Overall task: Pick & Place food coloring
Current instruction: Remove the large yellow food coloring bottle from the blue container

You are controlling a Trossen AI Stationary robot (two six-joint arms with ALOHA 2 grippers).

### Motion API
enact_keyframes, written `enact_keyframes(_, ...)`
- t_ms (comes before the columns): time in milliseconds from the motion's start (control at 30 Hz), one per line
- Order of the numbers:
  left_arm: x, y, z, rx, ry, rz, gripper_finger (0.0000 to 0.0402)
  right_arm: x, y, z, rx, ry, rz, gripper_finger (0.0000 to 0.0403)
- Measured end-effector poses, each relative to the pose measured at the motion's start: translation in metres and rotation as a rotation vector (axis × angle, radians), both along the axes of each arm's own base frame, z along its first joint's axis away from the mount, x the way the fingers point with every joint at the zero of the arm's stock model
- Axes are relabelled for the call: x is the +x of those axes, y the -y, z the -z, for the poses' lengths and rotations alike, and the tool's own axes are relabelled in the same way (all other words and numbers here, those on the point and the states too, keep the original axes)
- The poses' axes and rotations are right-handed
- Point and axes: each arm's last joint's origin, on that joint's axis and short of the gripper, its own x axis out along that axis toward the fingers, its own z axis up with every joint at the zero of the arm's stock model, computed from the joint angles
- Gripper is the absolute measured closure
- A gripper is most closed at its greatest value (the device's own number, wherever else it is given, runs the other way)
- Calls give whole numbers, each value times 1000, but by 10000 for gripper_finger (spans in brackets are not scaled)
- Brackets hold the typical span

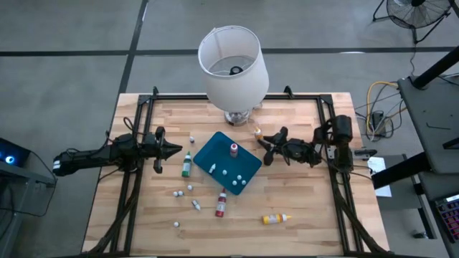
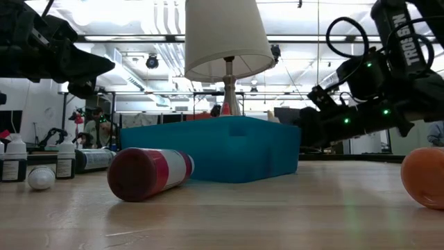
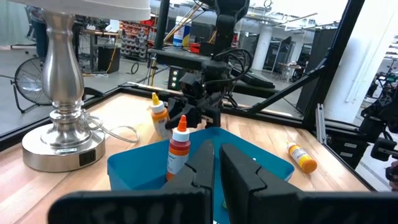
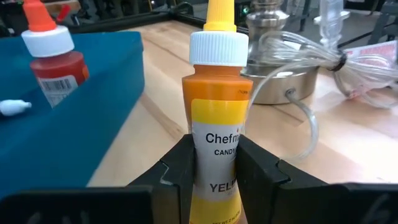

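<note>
An orange squeeze bottle (image 4: 217,93) with a white collar and yellow tip stands upright by the lamp base (image 1: 256,132), between the fingers of my right gripper (image 4: 214,155), which is shut on it. A red-capped bottle (image 1: 234,149) stands in the teal tray (image 1: 215,159). A green bottle (image 1: 186,165), a red one (image 1: 221,204) and a yellow one (image 1: 275,218) lie on the table. My left gripper (image 3: 217,168) hovers shut, left of the tray (image 1: 174,150). My right gripper pinches the orange bottle by its lower body (image 4: 214,146), one finger on each side of the label. The fingers come in level from the table's right side. The bottle stays upright. The fingers and the tray hide its base, so I cannot tell whether it rests on the table.
A white-shaded lamp (image 1: 233,64) stands on a metal base at the far edge, its clear cord (image 4: 298,46) beside the orange bottle. Several small white caps (image 1: 190,188) lie scattered near the tray's left and near sides. A black frame rails the table's edges.
</note>
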Motion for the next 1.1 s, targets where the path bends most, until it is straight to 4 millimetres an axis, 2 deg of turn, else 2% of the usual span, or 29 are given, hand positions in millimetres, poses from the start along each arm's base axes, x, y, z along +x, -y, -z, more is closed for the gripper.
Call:
enact_keyframes(367, 0, 0, 0, 0, 1, 0, 402, 11, 2, 9, 0, 12, 4, 314)
enact_keyframes(1100, 0, 0, 0, 0, 0, 0, 402, 0, -2, 10, 3, -14, -4, 314)
